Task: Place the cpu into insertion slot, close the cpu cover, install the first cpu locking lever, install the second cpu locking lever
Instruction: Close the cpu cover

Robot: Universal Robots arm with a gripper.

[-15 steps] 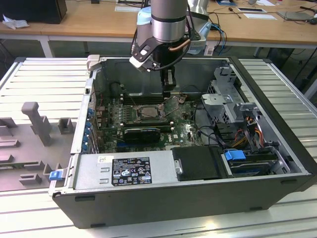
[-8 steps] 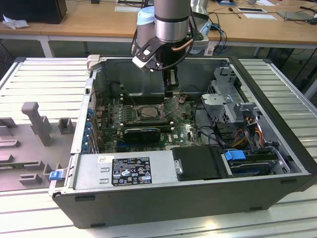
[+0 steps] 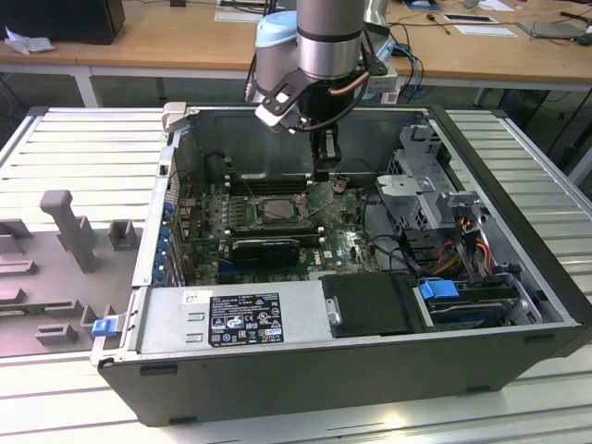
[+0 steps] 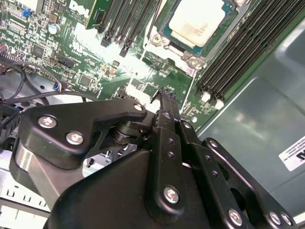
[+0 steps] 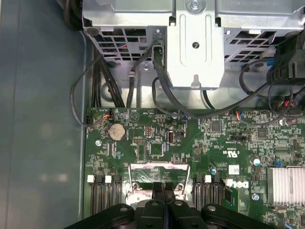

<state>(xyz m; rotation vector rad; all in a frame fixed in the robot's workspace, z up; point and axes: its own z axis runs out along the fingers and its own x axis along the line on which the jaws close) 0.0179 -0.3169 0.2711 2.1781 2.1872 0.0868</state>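
On the slatted table (image 3: 83,148), case (image 3: 370,370) holds cpu (image 4: 198,21).

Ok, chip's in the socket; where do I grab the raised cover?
Likely the free raised edge, opposite the hinge, from above. The cover stands tilted up beside the chip, a thin frame with an open window, so only its rim gives a pinch. The gripper is shut near it.

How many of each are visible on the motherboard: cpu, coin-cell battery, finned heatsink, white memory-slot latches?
cpu: 1
coin-cell battery: 1
finned heatsink: 1
white memory-slot latches, first wrist view: 4
Total: 7
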